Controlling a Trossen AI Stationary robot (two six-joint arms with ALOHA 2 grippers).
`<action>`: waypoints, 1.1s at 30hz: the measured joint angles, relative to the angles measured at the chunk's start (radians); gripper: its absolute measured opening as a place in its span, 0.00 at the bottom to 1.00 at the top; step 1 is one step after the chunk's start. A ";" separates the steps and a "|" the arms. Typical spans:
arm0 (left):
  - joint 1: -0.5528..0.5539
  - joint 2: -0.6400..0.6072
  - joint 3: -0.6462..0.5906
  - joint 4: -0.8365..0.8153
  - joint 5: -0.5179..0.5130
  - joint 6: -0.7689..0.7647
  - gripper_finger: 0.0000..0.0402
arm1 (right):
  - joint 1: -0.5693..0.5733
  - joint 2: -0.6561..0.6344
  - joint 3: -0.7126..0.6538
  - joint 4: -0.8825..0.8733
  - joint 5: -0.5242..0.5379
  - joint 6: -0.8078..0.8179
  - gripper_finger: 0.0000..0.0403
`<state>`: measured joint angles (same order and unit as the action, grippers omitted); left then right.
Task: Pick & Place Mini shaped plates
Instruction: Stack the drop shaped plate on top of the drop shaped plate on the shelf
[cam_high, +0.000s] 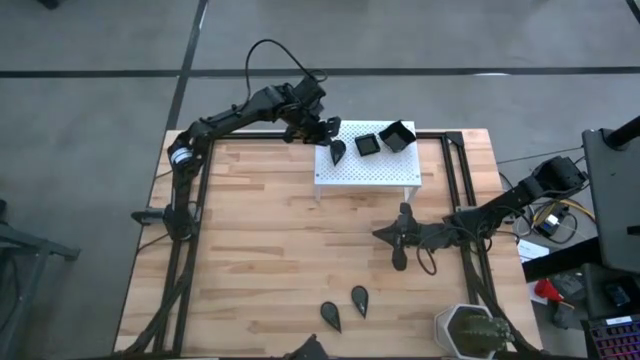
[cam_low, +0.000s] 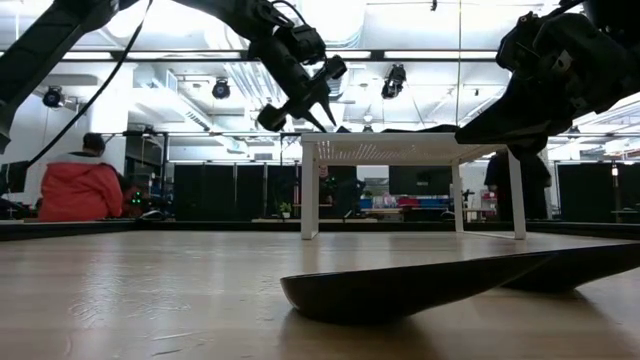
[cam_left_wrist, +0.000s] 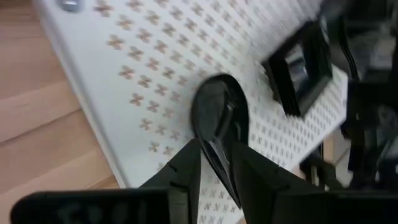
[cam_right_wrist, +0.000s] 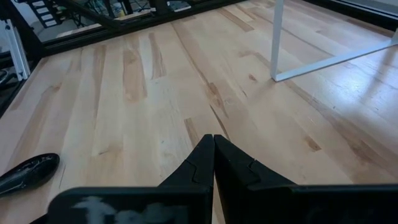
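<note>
My left gripper (cam_high: 330, 138) (cam_left_wrist: 217, 165) reaches over the left end of the white perforated stand (cam_high: 385, 172) and is part open at a black teardrop plate (cam_high: 338, 151). Two black square plates (cam_high: 367, 144) (cam_high: 397, 136) sit on the stand's far part; one square plate (cam_left_wrist: 298, 65) shows in the left wrist view. My right gripper (cam_high: 382, 235) (cam_right_wrist: 213, 142) hangs low over the table near the stand, shut and holding nothing. Two more teardrop plates (cam_high: 331, 316) (cam_high: 359, 299) lie flat near the near edge. My left gripper is at the teardrop plate's pointed end (cam_left_wrist: 219, 149) with the two fingers (cam_left_wrist: 186, 168) part open. The fingers come slanting down from the far left, along the plate's length. The round end (cam_left_wrist: 214, 106) lies on the stand's top.
A white pot with a green plant (cam_high: 468, 330) stands at the near right corner. Black frame rails run along the table's left (cam_high: 190, 230) and right sides. The stand's white legs (cam_right_wrist: 273, 37) rise from the wood. A person in a red jacket (cam_low: 78, 188) sits beyond the table.
</note>
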<state>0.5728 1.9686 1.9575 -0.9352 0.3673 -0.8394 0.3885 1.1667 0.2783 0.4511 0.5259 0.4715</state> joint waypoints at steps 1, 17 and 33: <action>-0.001 0.000 0.000 0.000 0.012 0.026 0.21 | 0.000 0.000 0.000 0.000 0.000 0.000 0.02; -0.151 -0.102 -0.001 -0.035 -0.132 0.346 0.21 | 0.000 0.000 0.000 0.001 0.000 0.000 0.02; -0.444 -0.175 -0.078 0.043 -0.357 0.400 0.21 | 0.000 0.000 0.000 -0.007 -0.113 0.026 0.02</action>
<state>0.1286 1.7935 1.8798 -0.8917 0.0104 -0.4399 0.3882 1.1667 0.2786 0.4443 0.4129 0.4976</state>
